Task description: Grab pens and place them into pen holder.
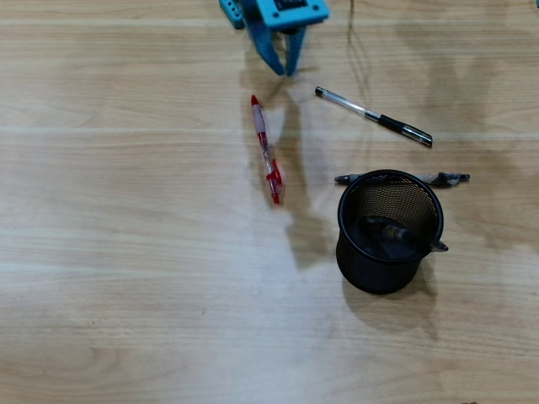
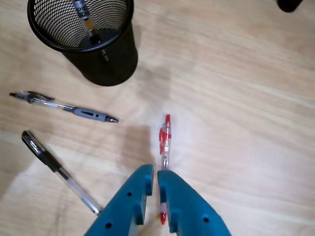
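with its two blue fingers drawn almost together and only a thin slit between them, the pincer (image 2: pixel 156 178) holds nothing and hangs just above the near end of the red-and-clear pen (image 2: pixel 165 147) in the wrist view; the overhead view shows the same pincer (image 1: pixel 285 66) at the top edge of the wooden surface (image 1: pixel 126 278), with that pen (image 1: pixel 266 151) lying flat a little below it, apart from everything else. further out, the clear stick pen with black cap (image 1: pixel 373 116) lies at a slant to the right in the overhead view, and a grey-barrelled pen (image 1: pixel 446 178) rests just behind the pen holder (image 1: pixel 389 231), its middle hidden by the rim. the holder is a black mesh cup standing upright, and a dark pen (image 2: pixel 83 17) already leans inside it. the red pen looks light, stiff and smooth, so it would probably roll or skid if nudged from one side; the jaws would need to open wider than the barrel and close across it near the middle, below the clip, so that it hangs balanced. a grip at the tip would likely let it swing. being longer than the cup is tall, it should go in end first and will lean on the rim.
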Robot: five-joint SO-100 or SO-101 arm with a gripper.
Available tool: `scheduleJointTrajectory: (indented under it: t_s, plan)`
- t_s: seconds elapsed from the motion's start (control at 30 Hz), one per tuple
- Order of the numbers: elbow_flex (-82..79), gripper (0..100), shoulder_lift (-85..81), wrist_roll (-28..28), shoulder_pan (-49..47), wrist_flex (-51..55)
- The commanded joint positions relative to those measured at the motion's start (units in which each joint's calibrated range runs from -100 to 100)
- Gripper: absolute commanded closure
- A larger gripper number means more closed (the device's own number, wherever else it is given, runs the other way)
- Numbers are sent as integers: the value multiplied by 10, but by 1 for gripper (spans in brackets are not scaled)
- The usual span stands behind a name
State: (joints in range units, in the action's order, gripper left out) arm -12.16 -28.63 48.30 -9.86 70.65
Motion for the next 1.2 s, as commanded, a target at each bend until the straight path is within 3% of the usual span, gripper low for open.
scheduleJointTrajectory:
  t_s: [0.0, 0.23, 0.47, 0.97, 1.17]
  plan:
    - [22, 98, -42, -3, 30, 53]
    - [0, 97, -15, -3, 41, 92]
    - [1, 77, 70, -3, 34, 95]
    - [-15, 77, 254, -3, 27, 85]
    - [-21, 77, 344, -3, 9, 18]
